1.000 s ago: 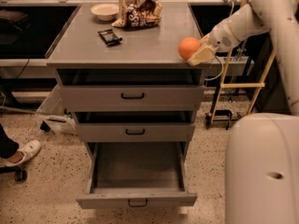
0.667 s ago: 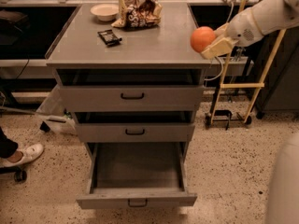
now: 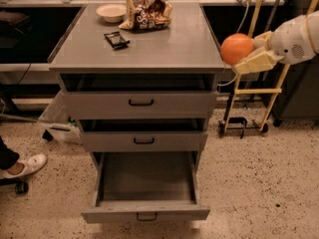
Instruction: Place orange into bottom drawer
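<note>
Orange (image 3: 235, 48) sits pinched between the two fingers of your hand (image 3: 247, 54), in the air just past the desk (image 3: 164, 44) edge. Judge it firm, fairly light and smooth-skinned, so it may slip or roll. A hold across its widest part suits it. The bottom drawer (image 3: 147, 178) stands pulled out, well below the hand on the cabinet side, and its grey floor looks bare. A bowl (image 3: 111, 11) rests far across the desk from the hand.
</note>
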### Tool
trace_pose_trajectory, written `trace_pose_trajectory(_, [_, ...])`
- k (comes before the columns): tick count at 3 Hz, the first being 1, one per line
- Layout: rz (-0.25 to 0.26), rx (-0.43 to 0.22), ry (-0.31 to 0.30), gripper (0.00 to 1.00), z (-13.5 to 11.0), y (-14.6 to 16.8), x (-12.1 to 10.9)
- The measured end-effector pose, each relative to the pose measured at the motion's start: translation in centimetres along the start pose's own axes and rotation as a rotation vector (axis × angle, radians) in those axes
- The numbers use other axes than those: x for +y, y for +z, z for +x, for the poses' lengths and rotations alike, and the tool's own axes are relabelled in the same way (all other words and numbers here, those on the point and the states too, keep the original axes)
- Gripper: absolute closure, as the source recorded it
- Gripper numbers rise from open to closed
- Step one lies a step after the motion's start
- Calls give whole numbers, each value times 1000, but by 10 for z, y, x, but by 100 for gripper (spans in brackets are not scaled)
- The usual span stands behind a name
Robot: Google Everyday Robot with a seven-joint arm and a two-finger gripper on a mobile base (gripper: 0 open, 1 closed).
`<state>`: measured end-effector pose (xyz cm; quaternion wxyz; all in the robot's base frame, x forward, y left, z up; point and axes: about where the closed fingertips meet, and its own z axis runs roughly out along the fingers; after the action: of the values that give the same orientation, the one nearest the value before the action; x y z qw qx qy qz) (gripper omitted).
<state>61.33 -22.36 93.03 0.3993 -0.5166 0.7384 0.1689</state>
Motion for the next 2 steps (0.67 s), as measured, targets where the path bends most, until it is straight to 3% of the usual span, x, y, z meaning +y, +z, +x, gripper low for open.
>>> trace_pose_trajectory(1, [6, 30, -20, 100, 4, 4, 8])
trace_pose_trajectory(2, [119, 63, -153, 100, -12, -23, 30])
